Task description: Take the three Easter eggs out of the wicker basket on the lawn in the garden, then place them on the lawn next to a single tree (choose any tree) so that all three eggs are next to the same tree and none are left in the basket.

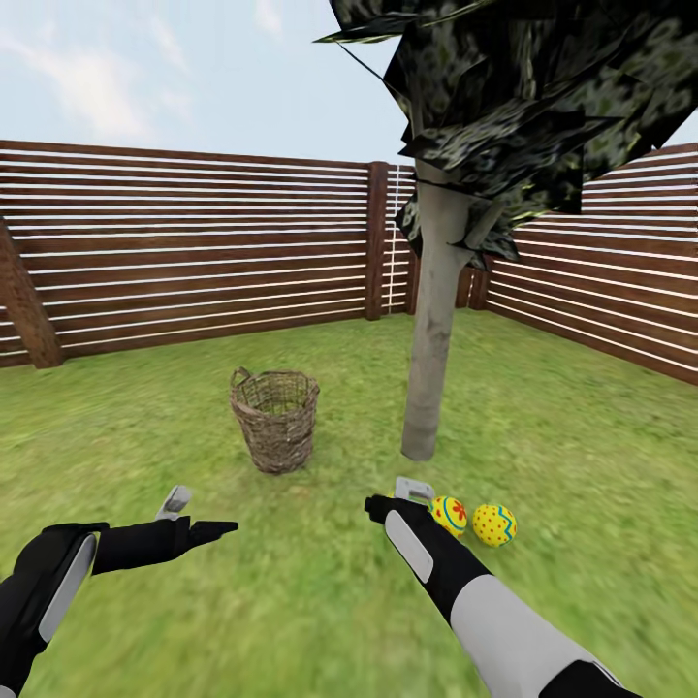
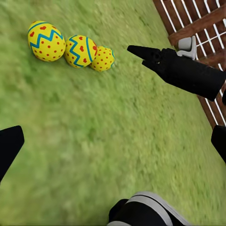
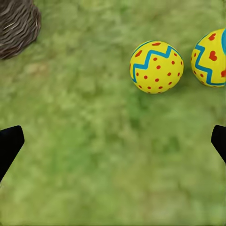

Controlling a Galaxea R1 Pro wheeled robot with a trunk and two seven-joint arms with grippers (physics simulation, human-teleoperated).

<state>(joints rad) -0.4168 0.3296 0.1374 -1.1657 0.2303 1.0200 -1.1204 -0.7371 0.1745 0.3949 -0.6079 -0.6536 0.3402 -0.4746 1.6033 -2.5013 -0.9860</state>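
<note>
eggs: three yellow ones with blue zigzags and red dots or hearts. The left wrist view has all of them in a tight row on the grass, first (image 2: 46, 41), second (image 2: 80, 51), third (image 2: 102, 59), neighbours touching or as good as. The head view gives two of them (image 1: 448, 516) (image 1: 493, 524) just in front of the trunk base, the nearer one partly behind the right gripper.
basket (image 1: 275, 419): upright on the lawn, off to the left of the tree, apart from the eggs. Can't see into it from here.
tree (image 1: 432, 334): grey-beige trunk, dark jagged foliage up top, eggs near its foot.
lawn (image 1: 291, 582): mottled green, blurry in places.
fence (image 1: 194, 252): brown horizontal slats, wraps the corner behind the tree.
left gripper (image 1: 199, 517): hovering low over the grass, fingers spread wide, holding nothing.
right gripper (image 1: 393, 496): right beside the eggs, above the grass; its own wrist view shows both fingertips far apart with an egg (image 3: 156, 66) past them, so released and empty.
</note>
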